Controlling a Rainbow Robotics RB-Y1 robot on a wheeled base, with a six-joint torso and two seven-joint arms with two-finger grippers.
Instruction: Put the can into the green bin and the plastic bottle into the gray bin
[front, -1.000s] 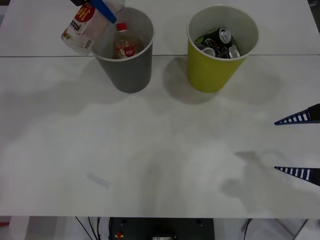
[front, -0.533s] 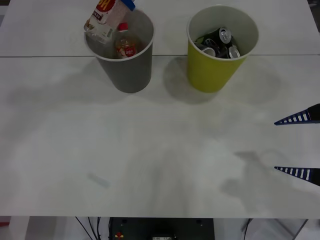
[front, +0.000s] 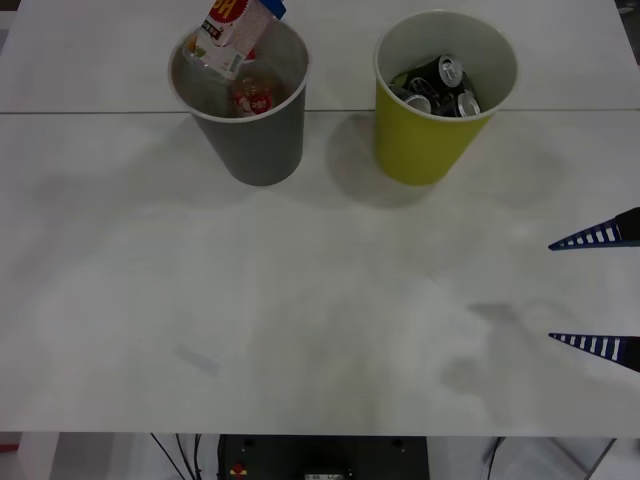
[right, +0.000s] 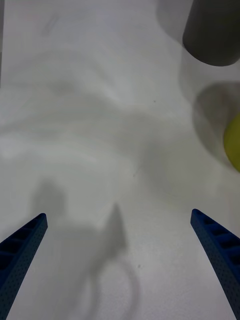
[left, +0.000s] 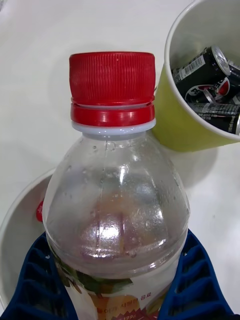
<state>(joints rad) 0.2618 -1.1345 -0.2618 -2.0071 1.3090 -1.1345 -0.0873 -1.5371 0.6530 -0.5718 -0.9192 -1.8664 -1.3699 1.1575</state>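
Observation:
My left gripper (front: 262, 8) is shut on the plastic bottle (front: 228, 38), a clear bottle with a red cap (left: 111, 87) and a white-and-orange label. It hangs tilted over the gray bin (front: 250, 140), its lower end dipping inside the rim. In the left wrist view my blue fingers (left: 192, 280) clamp the bottle (left: 117, 200) on both sides, above the gray bin's pale inside (left: 17, 240). A second red-capped bottle (front: 253, 99) lies in the gray bin. The green bin (front: 425, 140) holds several black cans (front: 440, 85). My right gripper (front: 595, 290) stands open at the table's right edge.
The two bins stand side by side at the back of the white table (front: 300, 300). A seam (front: 100, 112) between tabletops runs behind them. From the right wrist, the open fingers (right: 220, 250) hover above bare table, with the gray bin (right: 212, 30) and green bin (right: 234, 142) farther off.
My left gripper has carried the plastic bottle rightward, from outside the gray bin's left rim to over its mouth. The right arm has not moved.

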